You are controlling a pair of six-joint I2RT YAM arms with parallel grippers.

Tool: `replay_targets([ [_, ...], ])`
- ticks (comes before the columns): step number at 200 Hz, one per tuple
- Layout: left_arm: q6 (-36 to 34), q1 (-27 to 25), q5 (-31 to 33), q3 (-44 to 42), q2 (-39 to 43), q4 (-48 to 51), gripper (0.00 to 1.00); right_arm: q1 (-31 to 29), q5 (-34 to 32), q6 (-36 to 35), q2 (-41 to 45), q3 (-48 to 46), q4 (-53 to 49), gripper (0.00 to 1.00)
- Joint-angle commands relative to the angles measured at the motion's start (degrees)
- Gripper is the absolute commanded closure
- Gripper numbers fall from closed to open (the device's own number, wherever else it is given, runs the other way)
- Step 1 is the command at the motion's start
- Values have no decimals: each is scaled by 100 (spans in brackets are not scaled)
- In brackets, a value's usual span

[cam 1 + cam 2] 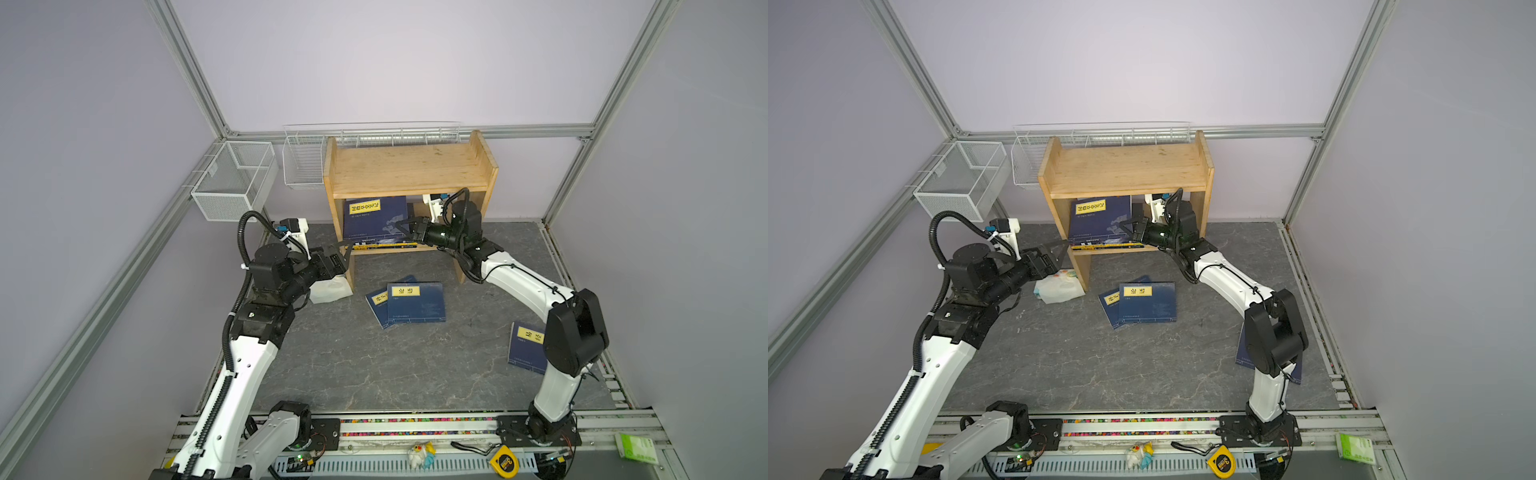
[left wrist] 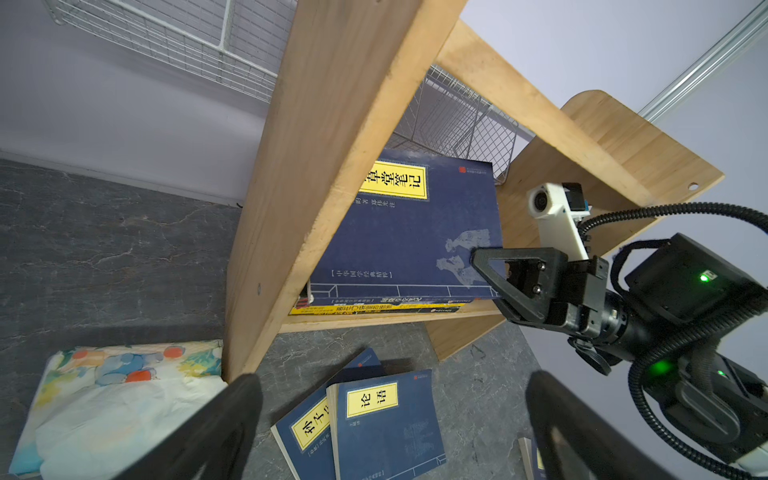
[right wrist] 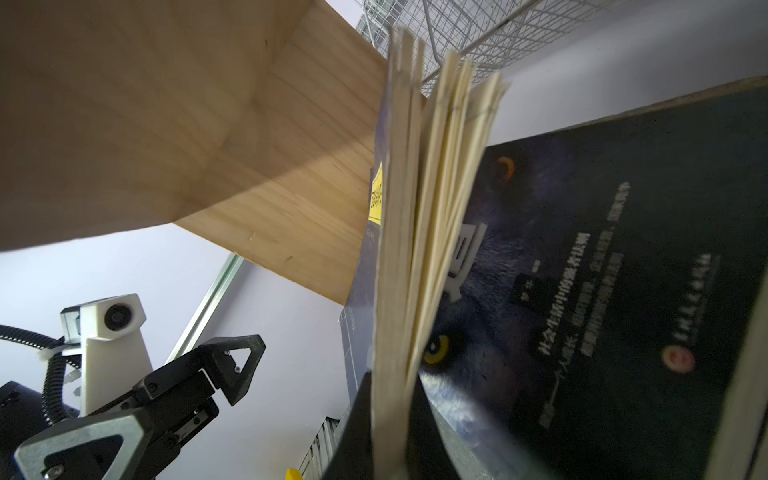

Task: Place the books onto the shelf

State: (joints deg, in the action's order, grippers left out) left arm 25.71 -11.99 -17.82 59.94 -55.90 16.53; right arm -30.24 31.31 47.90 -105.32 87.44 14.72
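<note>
- right gripper (image 1: pixel 406 231) is pinching a navy book (image 1: pixel 374 220) atop the shelved stack (image 1: pixel 382 246).
- left gripper (image 1: pixel 347 257) is hanging spread.
- overlapping pair (image 1: pixel 417 303) and lone book (image 1: pixel 524 345) are lying unshelved.

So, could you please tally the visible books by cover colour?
Navy blue: 4, the tilted shelf book, the top table book, the one under it, the book by the right arm.
Yellow: 1, the yellow book on the shelf.
Black: 1 clearly shown, the black book.
Total: 6 visible; another may be hidden.

left gripper (image 1: pixel 345 257) spread wide, right gripper (image 1: pixel 400 227) clamped
</note>
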Motion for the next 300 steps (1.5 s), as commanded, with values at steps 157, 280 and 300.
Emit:
replay_targets([
  [157,-41,65,321,-6,-988,-634,1,-66,-220,-408,-569,616,-518,90],
  [280,478,52,698,16,-2108,-1702,3,-78,-327,-483,-615,605,-628,90],
  [300,474,-17,976,-75,-2135,-1570,3,-78,-362,-489,-613,599,-641,90],
])
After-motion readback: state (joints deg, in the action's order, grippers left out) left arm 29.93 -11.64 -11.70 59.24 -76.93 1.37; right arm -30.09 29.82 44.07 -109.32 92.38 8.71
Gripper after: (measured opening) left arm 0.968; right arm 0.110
